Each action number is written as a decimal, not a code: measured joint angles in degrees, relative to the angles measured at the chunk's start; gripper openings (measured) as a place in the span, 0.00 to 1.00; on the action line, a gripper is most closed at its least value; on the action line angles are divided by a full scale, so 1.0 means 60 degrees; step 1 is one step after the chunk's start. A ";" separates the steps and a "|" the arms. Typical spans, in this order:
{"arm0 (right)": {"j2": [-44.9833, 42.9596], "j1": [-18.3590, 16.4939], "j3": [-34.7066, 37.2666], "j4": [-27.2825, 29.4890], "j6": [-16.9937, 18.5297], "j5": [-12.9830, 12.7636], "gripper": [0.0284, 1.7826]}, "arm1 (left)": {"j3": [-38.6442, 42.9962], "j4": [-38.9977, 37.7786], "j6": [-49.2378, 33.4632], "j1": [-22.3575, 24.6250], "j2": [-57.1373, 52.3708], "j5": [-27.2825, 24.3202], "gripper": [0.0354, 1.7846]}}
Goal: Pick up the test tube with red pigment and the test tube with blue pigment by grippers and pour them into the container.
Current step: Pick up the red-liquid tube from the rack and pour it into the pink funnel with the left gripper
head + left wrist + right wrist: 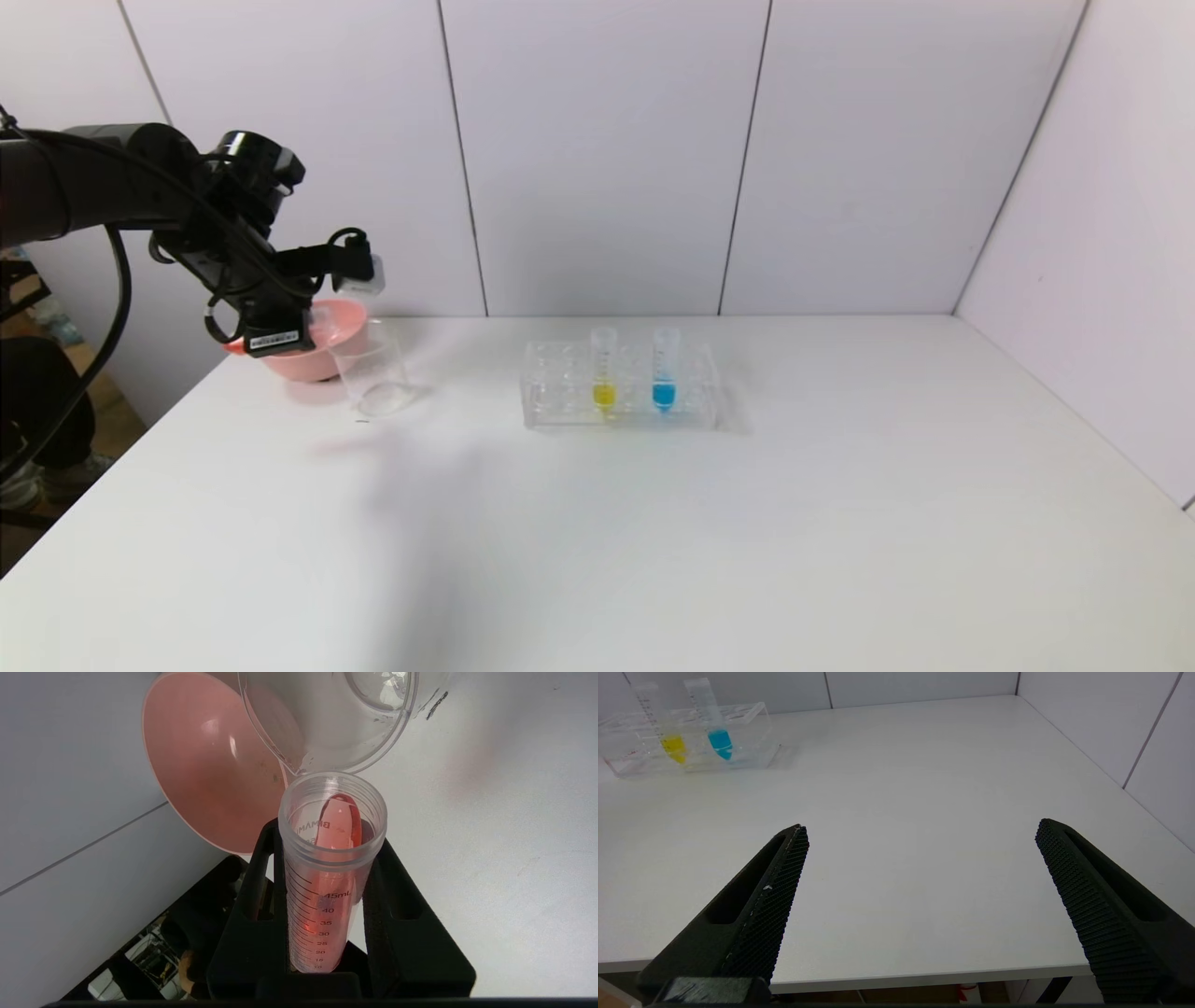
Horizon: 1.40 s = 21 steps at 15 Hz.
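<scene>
- The white table (653,541) holds a clear tube rack (560,411) in the middle;
- a pink bowl (303,362) and a clear container (378,378) stand near its left back corner, just beside each other.

Bright, even, diffuse light fills all views. On the worktop (653,523) a soft, faint shadow spreads near the beaker (373,369), with a thin one beside the rack (621,397). Small glare spots sit on the pink bowl (205,765). Nearby fingers (770,905) look sharp.
</scene>
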 joint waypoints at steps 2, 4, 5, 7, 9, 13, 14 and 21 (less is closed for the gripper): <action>0.0000 0.0000 0.0000 0.0000 -0.0004 0.0000 1.00 | 0.0000 -0.0065 0.0041 -0.0075 0.0037 0.0278 0.24; 0.0000 0.0000 0.0000 0.0000 0.0000 0.0000 1.00 | 0.0000 -0.0126 0.0100 -0.0142 0.0073 0.0595 0.24; 0.0000 0.0000 0.0000 0.0000 0.0000 0.0000 1.00 | 0.0000 -0.0181 0.0110 -0.0167 0.0087 0.0697 0.24; 0.0000 0.0000 0.0000 -0.0004 0.0000 0.0000 1.00 | 0.0000 -0.0250 0.0183 -0.0226 0.0106 0.0853 0.24; 0.0000 0.0000 0.0000 0.0000 -0.0004 0.0000 1.00 | 0.0000 -0.0349 0.0228 -0.0266 0.0106 0.1105 0.24; 0.0000 0.0000 0.0000 -0.0004 0.0000 0.0000 1.00 | 0.0000 -0.0512 0.0372 -0.0341 0.0100 0.1621 0.24; 0.0000 0.0000 0.0000 -0.0004 0.0000 0.0000 1.00 | 0.0000 -0.0524 0.0398 -0.0354 0.0095 0.1644 0.24; 0.0000 0.0004 0.0000 0.0000 0.0000 0.0000 1.00 | 0.0000 -0.0561 0.0721 -0.0561 0.0030 0.2907 0.24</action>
